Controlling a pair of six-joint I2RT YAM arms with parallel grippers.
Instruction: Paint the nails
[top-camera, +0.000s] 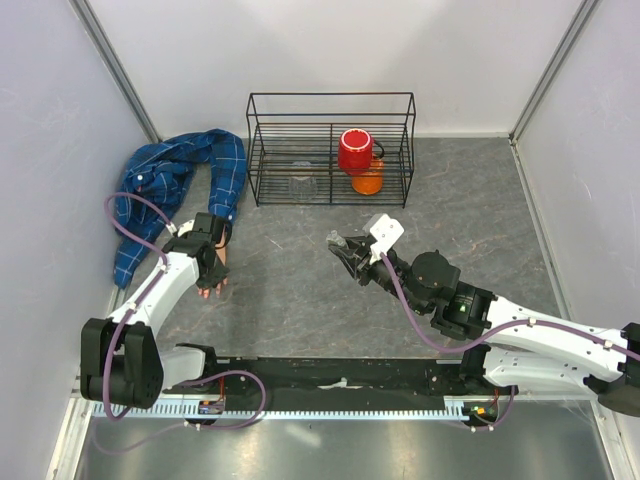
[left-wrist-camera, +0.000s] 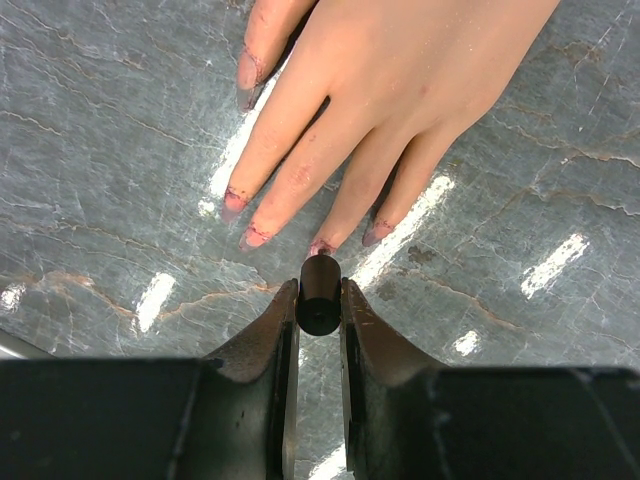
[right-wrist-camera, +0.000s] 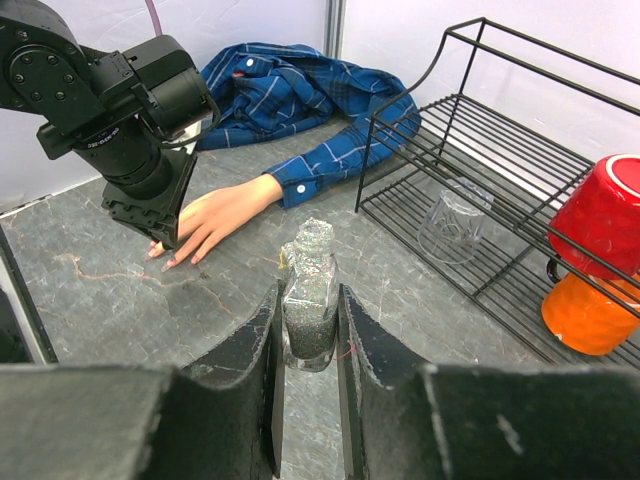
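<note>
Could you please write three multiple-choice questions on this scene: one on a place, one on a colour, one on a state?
1. Where is the red cup? A. in the wire rack B. on the bare tabletop C. beside the arm bases
2. What colour is the shirt sleeve? A. green B. blue plaid C. yellow
3. The right end effector is: A. open and empty B. out of view C. shut on the glitter bottle
Key: 1 A, rack wires surround it; 2 B, blue checks show; 3 C, jaws closed against its sides.
</note>
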